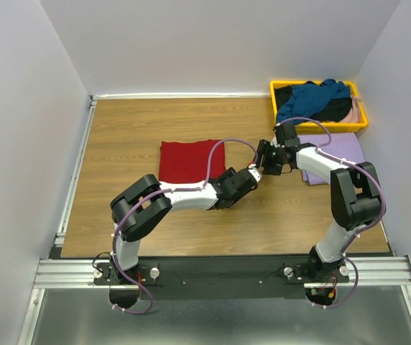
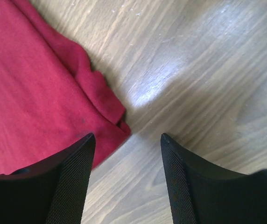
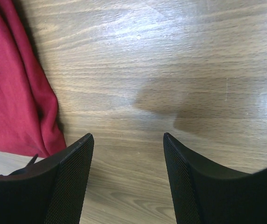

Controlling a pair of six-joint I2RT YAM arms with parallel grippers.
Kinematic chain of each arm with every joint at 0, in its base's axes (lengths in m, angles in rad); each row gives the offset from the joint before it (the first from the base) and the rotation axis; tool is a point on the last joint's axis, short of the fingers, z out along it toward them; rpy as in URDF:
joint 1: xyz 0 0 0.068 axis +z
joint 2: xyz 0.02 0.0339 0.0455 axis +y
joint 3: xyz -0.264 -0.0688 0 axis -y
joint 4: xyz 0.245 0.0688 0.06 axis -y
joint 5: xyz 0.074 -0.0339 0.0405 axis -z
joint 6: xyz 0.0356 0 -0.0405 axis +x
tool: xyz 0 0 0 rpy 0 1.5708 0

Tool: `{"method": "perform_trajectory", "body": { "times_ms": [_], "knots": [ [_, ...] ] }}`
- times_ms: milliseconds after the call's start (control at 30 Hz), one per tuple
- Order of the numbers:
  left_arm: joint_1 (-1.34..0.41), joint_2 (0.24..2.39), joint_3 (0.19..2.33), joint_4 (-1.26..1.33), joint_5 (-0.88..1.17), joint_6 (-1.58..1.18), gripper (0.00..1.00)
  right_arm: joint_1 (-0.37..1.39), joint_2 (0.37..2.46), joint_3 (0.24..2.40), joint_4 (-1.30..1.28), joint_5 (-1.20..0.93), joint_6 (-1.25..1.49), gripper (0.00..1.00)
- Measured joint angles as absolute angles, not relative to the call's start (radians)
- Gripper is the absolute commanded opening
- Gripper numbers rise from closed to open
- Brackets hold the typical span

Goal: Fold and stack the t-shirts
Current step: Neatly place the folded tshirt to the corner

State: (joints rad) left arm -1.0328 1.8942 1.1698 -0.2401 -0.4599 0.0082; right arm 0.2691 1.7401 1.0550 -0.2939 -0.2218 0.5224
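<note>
1. Red shirt (image 1: 187, 162), seen overhead, is lying folded on the counter (image 1: 119, 129); lavender shirt (image 1: 345, 152) is resting to its right.
2. Left wrist: left gripper (image 2: 126, 140) is hanging open, empty, by the red corner.
3. Right wrist: right gripper (image 3: 128, 140) is standing open, empty; I'm judging stacking comes next.

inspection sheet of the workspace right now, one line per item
surface: wooden table, bare between the shirts
job's things: dark red shirt folded mid-table; lavender shirt folded at right, partly under the right arm; teal shirt and black shirt heaped in yellow tray
clutter: nothing seen
tools: left tool open, empty, by the red shirt's corner; right tool open, empty, over bare wood
cables: purple cables looped along both arms
surroundings: white walls; metal rail at near edge
</note>
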Motion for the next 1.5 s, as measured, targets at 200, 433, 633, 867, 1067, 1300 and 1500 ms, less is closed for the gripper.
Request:
{"method": "perform_trajectory", "body": {
  "times_ms": [200,433,633,867,1067,1300,1500],
  "knots": [
    [-1.012,1.902,1.171,-0.245,-0.494,0.016,0.61,0.269,1.743,1.055,-0.294,-0.25,0.522,0.68],
    [-0.983,1.907,1.168,-0.262,-0.508,0.021,0.22,0.269,1.776,1.055,-0.282,-0.306,0.535,0.68],
    [-0.983,1.909,1.159,-0.269,-0.507,0.017,0.0,0.269,1.802,1.055,-0.228,-0.381,0.596,0.69],
    [-0.963,1.863,1.126,-0.256,-0.479,0.015,0.0,0.269,1.854,1.031,-0.068,-0.504,0.73,0.75],
    [-0.933,1.792,1.12,-0.244,-0.455,0.014,0.0,0.269,1.914,1.011,0.096,-0.599,0.886,0.77],
    [-0.929,1.773,1.12,-0.234,-0.429,0.014,0.0,0.289,2.004,1.002,0.315,-0.695,1.059,0.77],
    [-0.929,1.762,1.12,-0.234,-0.418,-0.007,0.0,0.361,2.075,1.072,0.354,-0.72,1.105,0.77]
  ]
}}
